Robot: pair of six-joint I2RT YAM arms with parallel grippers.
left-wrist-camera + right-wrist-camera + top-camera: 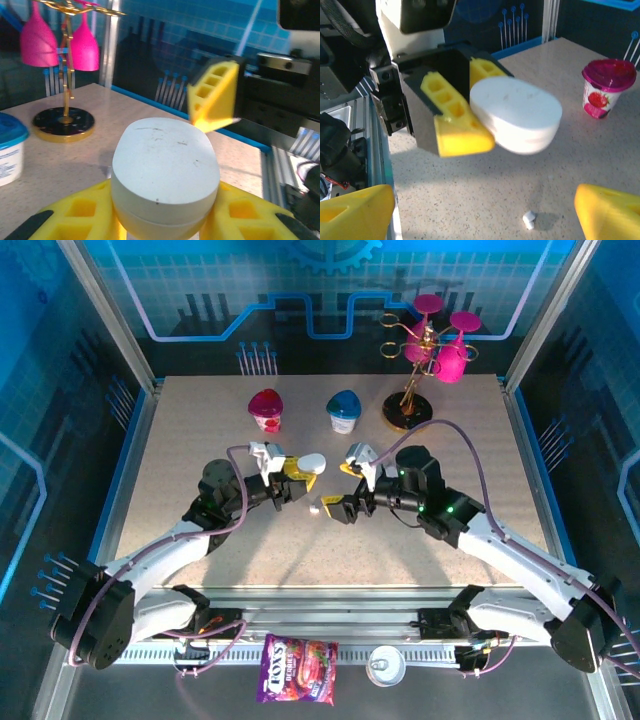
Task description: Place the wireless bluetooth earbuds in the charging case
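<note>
1. The left claw (pixel 300 470) is clamped on a white, pebble-shaped charging case (pixel 313 462). Its yellow fingers (pixel 75 215) hold the case off the table, and the lid looks shut.
2. Behind it stands a pink-lidded yoghurt cup (pixel 266 408). The label carries a red fruit picture, but the print is too small to read.
3. On the near ledge in front of the table lies a purple sweets bag (pixel 297 668) whose white lettering seems to read "FOX'S".
4. One tiny white earbud (pixel 314 508) lies loose on the speckled table (pixel 180 440). It sits below the raised case, between the two claws, and neither touches it.
5. A blue-lidded cup (pixel 344 410) stands at the back, and its label is too blurred to read.
6. The right claw (pixel 340 487) stands wide open and empty just beside the case, with the earbud on the table under the gap between its fingers.
7. A silver can (pixel 385 665) sits to the right of the bag.
8. A gold stand (pixel 404 418) in the far right corner bears pink glasses (pixel 450 362).
</note>
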